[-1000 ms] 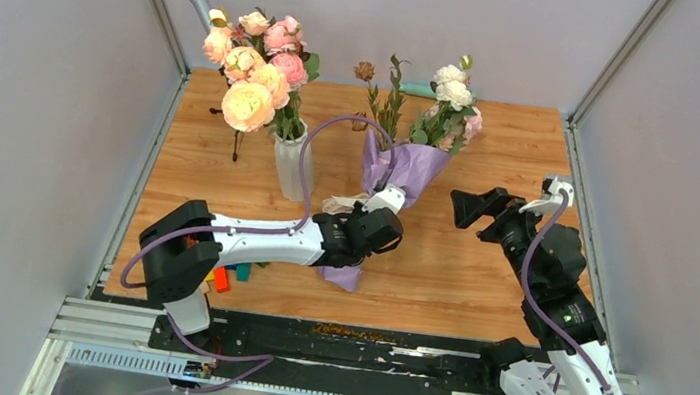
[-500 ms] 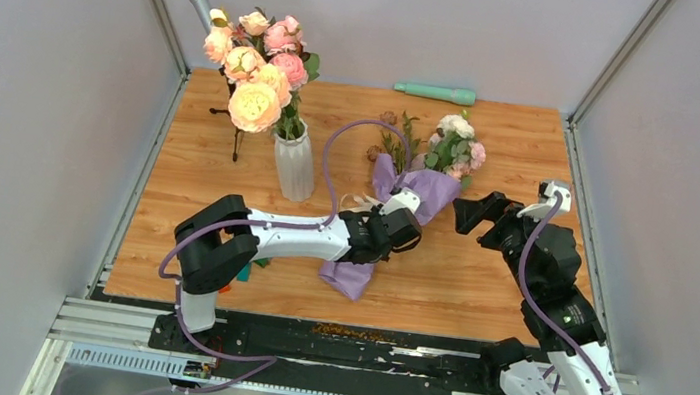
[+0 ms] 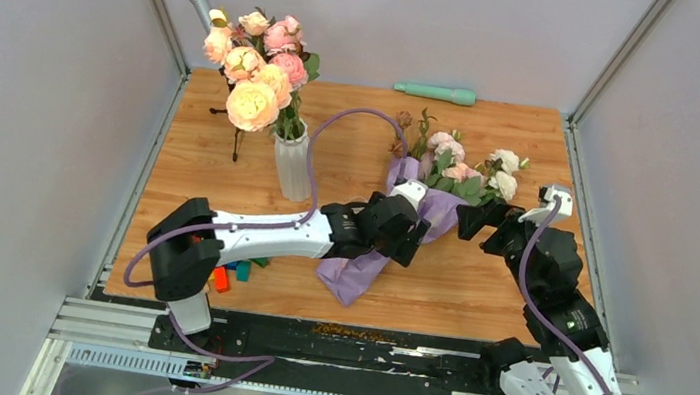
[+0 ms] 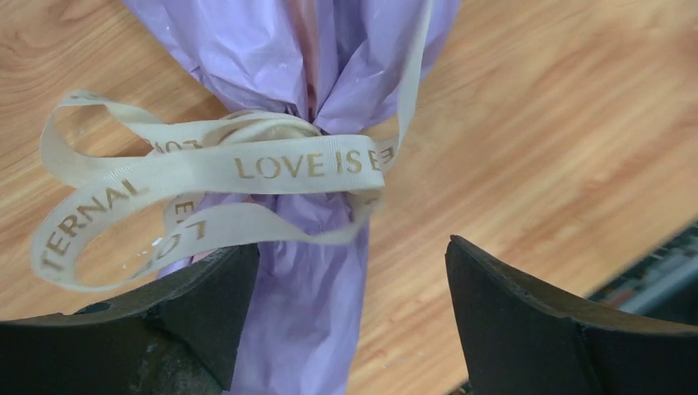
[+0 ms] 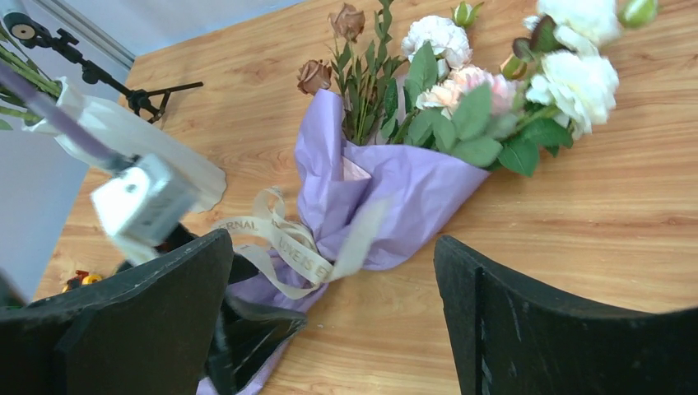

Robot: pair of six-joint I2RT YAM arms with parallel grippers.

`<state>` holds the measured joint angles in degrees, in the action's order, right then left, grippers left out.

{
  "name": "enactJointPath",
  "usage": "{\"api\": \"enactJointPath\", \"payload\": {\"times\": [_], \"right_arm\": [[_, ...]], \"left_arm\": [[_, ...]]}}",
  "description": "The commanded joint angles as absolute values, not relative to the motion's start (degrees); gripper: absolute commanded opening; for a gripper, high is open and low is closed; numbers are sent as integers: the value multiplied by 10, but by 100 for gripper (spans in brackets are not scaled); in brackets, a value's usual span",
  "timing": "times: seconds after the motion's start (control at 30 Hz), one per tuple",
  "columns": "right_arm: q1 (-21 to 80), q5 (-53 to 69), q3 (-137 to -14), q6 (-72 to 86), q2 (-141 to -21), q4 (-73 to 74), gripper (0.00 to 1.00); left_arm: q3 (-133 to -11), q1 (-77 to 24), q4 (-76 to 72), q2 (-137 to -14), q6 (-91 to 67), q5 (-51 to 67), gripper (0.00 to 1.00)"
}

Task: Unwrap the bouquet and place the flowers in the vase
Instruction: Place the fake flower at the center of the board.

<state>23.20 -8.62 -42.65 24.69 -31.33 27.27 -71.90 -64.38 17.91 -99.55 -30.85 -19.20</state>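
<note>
The bouquet (image 3: 425,207) lies on its side on the tabletop (image 3: 476,284). Its flowers (image 3: 476,168) point to the far right and the lilac paper (image 3: 352,273) tail points to the near left. The beige ribbon (image 4: 272,164) is tied around the narrow part. The left gripper (image 3: 410,233) hangs over this knot with its jaws released and wide apart, holding nothing. The right gripper (image 3: 483,216) is high above the table, its jaws also spread and empty. The vase (image 3: 294,166) stands well apart to the left, with big peach and pink blooms (image 3: 258,55) in it.
</note>
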Motion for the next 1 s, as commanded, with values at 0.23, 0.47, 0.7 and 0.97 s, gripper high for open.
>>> {"api": "enactJointPath", "payload": {"times": [0.23,0.47,0.7,0.97], "right_arm": [[233,-36,-395,336,-297,312,94],[233,46,-296,423,-291,295,91],[231,22,-194,487,-298,181,87],[182,42,-152,472,-432,-31,86]], "left_arm": [[-640,-648,135,-829,-277,-18,98],[-538,-646,130,-719,-289,-8,100],[-464,-603,148,-670,-316,-17,100],[-429,-563,128,-675,-298,10,100]]}}
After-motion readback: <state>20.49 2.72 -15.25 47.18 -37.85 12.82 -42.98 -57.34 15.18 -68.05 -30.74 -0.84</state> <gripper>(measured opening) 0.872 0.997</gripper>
